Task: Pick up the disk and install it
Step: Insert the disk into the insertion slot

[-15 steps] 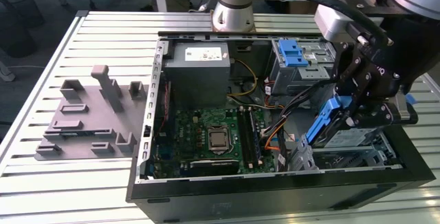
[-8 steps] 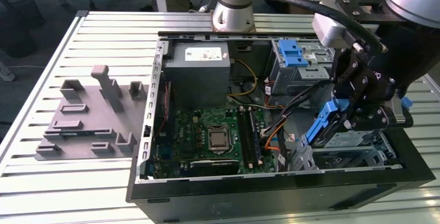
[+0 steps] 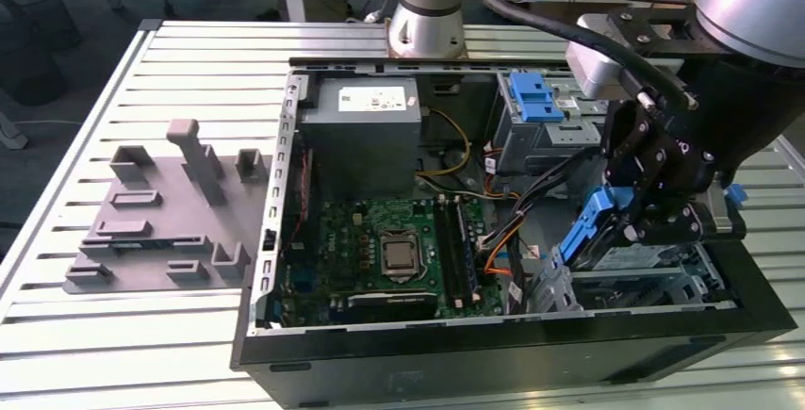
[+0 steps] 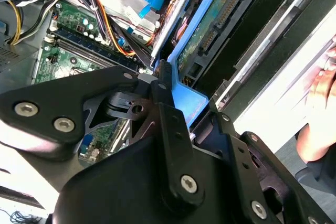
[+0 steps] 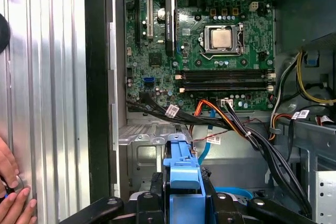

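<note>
Black cables [image 5: 257,142] beside blue-railed disk [image 5: 182,177]

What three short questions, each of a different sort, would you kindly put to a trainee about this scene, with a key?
1. True or false: the gripper is shut on the blue rail of the disk.
2. In the exterior view, the disk is: A) flat on the slatted table; B) tilted over the drive bay at the right end of the case; C) leaning against the power supply.
3. Fill in: the processor socket sits on the green ____.

Key:
1. True.
2. B.
3. motherboard.
</note>
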Controlling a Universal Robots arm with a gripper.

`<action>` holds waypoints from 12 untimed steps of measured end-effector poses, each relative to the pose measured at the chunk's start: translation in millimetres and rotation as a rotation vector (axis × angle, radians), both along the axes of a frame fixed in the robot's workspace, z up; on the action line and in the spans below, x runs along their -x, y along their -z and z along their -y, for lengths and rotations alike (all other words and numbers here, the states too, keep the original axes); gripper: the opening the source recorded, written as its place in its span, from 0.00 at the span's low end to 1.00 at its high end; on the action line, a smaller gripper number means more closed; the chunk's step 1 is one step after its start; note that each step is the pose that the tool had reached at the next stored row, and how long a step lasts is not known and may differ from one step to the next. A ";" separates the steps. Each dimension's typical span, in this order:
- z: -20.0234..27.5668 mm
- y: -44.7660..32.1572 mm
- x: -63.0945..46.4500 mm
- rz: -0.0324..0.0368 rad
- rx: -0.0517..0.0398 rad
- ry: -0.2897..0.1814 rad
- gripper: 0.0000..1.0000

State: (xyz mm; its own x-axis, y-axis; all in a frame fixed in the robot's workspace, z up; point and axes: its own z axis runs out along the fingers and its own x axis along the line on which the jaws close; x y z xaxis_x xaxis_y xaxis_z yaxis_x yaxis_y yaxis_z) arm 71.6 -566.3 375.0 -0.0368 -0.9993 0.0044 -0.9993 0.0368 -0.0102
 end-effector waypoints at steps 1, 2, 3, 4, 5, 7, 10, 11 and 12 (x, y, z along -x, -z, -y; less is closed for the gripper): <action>0.0 0.9 0.0 0.0000 0.0001 0.000 0.37; 0.0 1.8 0.0 0.0000 0.0000 0.000 0.37; 0.0 2.6 0.0 0.0000 0.0001 0.000 0.37; 0.0 3.5 0.0 0.0000 0.0001 0.000 0.37; 0.0 4.3 0.0 0.0000 0.0001 0.000 0.37; 0.1 6.0 0.0 0.0000 0.0001 0.000 0.37; 0.1 8.5 0.0 0.0001 0.0000 0.000 0.37; 0.1 9.3 0.0 0.0000 0.0004 0.000 0.38; 0.0 10.1 0.0 0.0000 0.0002 0.000 0.38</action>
State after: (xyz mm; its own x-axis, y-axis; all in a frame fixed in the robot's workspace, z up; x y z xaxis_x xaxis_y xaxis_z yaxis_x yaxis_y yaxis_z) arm 71.7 -566.3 364.9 -0.0369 -0.9993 0.0045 -0.9993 0.0368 -0.0102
